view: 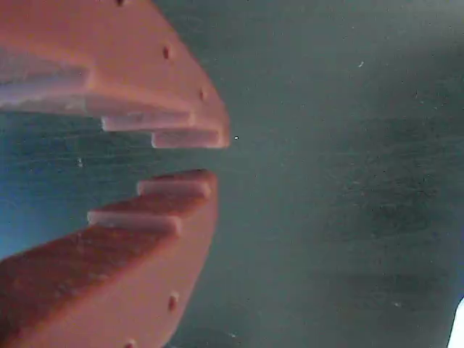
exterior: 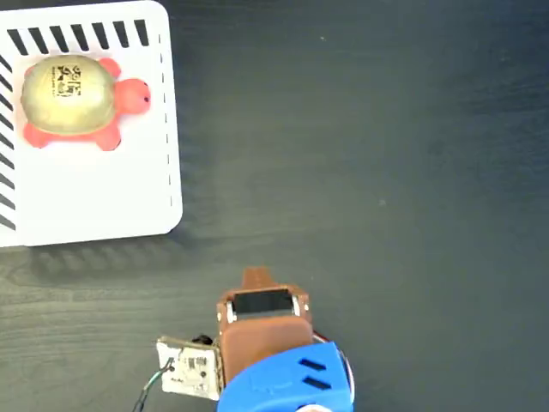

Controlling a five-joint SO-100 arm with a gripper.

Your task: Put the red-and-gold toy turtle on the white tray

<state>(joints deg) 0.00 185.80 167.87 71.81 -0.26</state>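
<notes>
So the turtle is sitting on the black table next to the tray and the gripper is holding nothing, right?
Not quite. The turtle is on the tray, near its top end, not on the black table; the fixed view shows it. The rest holds: the gripper holds nothing, with only bare table between its fingers in the wrist view.
</notes>
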